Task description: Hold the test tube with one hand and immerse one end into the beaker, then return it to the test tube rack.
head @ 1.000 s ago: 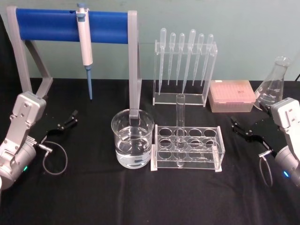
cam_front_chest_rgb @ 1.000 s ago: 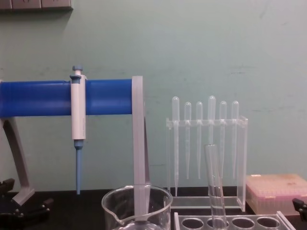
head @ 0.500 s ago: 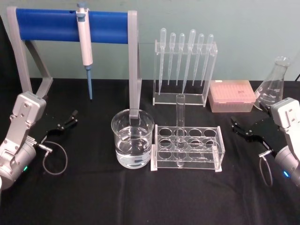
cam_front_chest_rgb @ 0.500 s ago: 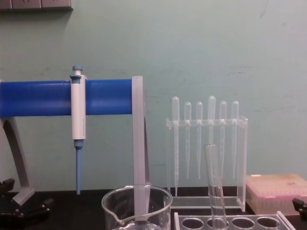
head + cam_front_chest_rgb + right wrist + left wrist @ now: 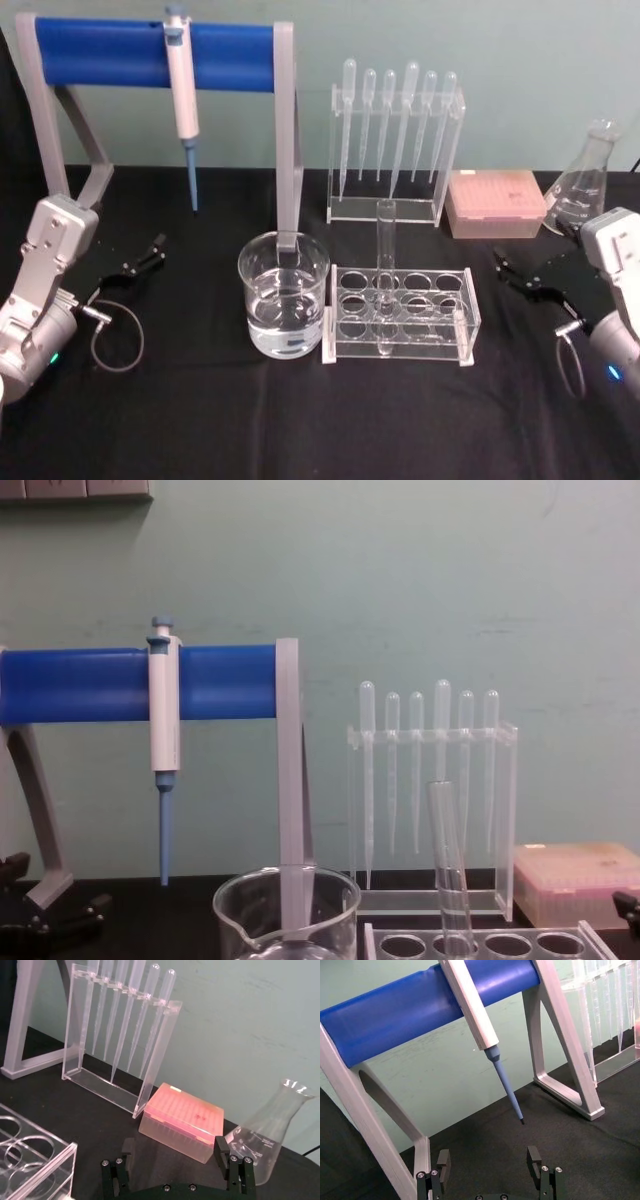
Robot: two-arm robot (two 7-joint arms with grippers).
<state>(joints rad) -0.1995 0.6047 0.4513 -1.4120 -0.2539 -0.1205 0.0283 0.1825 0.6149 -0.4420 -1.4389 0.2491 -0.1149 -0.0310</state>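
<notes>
Right claw [image 5: 510, 272] spread wide, test tube [image 5: 384, 258] well apart, standing in rack [image 5: 462, 318]

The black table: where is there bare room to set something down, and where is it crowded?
Bare: the front strip of table before the beaker and test tube rack, the patch between the left hand and the beaker, and the one between the rack and the right hand. Crowded: the back row, with pipettor stand, pipette rack, tip box and flask.

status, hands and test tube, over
Left hand open, idle left of beaker. Right hand open, idle right of rack. Test tube standing in rack, ungrasped. Nothing between right hand and rack.
</notes>
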